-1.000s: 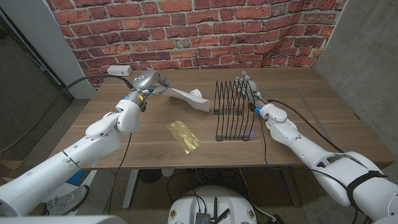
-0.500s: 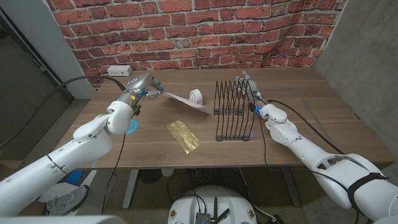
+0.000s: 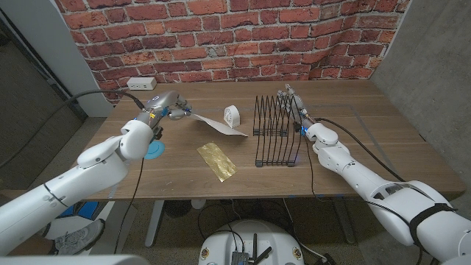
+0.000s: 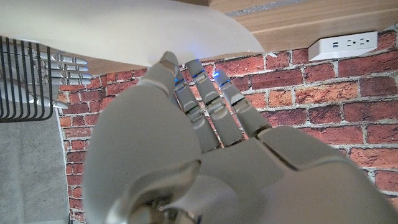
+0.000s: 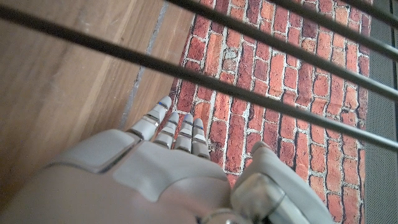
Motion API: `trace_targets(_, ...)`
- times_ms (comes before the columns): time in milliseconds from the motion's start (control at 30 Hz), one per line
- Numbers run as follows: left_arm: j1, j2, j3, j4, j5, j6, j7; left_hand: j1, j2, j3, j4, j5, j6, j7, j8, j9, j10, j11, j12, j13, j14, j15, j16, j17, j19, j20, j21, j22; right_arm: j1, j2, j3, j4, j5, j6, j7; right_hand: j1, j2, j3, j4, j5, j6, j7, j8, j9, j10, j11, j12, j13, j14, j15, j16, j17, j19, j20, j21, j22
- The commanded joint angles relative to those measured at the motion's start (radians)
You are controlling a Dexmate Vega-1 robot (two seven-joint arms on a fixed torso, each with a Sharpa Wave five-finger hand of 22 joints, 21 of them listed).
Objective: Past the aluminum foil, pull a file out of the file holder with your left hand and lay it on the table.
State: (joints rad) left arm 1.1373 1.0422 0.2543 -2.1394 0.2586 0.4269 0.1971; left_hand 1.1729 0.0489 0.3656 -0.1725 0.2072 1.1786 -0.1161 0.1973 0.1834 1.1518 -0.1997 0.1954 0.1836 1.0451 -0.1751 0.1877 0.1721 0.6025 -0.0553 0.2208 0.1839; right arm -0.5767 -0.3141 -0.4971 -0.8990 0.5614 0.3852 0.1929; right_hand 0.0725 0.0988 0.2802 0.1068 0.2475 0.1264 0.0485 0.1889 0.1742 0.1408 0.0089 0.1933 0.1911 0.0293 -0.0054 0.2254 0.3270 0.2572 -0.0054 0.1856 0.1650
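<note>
My left hand holds one end of a white file over the table's back left. The file slopes down toward the black wire file holder, its low edge close to the tabletop and apart from the holder. In the left wrist view the file lies beyond my left hand's fingers, with the file holder to one side. A gold-coloured sheet of foil lies flat near the front edge. My right hand stands with straight fingers against the holder's far right side, holding nothing. The holder's wires cross the right wrist view above my right hand.
A blue disc lies under my left forearm. A white power strip sits at the table's back left corner, against the brick wall. A cable runs from my right wrist across the right side of the table.
My left hand has moved left and lower with the file. The file still slopes down, its free edge close to the table. The right hand has stayed put.
</note>
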Motion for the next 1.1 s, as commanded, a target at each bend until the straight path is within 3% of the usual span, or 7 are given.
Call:
trace_targets(33, -0.015, 0.036, 0.022, -0.002, -0.056, 0.021, -0.050, 0.002, 0.002, -0.001, -0.002, 0.005, -0.001, -0.003, -0.004, 0.005, 0.004, -0.001, 0.002, 0.003, 0.005, -0.064, -0.003, 0.003, 0.007, -0.166, -0.002, 0.004, -0.008, 0.001, -0.001, -0.008, 0.000, -0.005, -0.009, -0.007, 0.036, 0.007, -0.001, -0.003, 0.011, 0.000, 0.004, 0.005, 0.003, -0.001, 0.002, 0.001, 0.003, 0.003, 0.005, 0.004, 0.008, 0.003, 0.006, 0.004)
trace_targets(633, 0.016, 0.088, -0.002, -0.036, -0.111, 0.060, -0.043, -0.008, 0.003, -0.002, 0.000, 0.007, -0.012, 0.000, -0.006, 0.006, 0.003, -0.002, 0.003, 0.004, 0.000, -0.062, -0.005, 0.002, -0.002, -0.167, -0.009, 0.002, 0.006, 0.012, 0.000, 0.023, 0.001, 0.010, 0.004, -0.009, 0.036, 0.009, -0.001, -0.004, 0.013, 0.001, 0.004, 0.005, 0.003, 0.000, 0.002, 0.001, 0.002, 0.004, 0.005, 0.004, 0.008, 0.004, 0.006, 0.005)
trace_targets(1100, 0.099, 0.191, -0.079, -0.094, -0.162, 0.126, -0.064, -0.044, 0.002, 0.001, 0.005, 0.009, -0.049, -0.005, -0.010, 0.009, -0.033, -0.005, -0.007, 0.002, -0.044, -0.057, -0.016, -0.002, -0.032, -0.167, -0.024, 0.000, 0.015, 0.023, -0.004, 0.039, -0.001, 0.016, 0.009, -0.010, 0.036, 0.010, -0.002, -0.004, 0.015, 0.001, 0.005, 0.005, 0.003, -0.001, 0.002, 0.001, 0.004, 0.005, 0.006, 0.005, 0.010, 0.007, 0.006, 0.005)
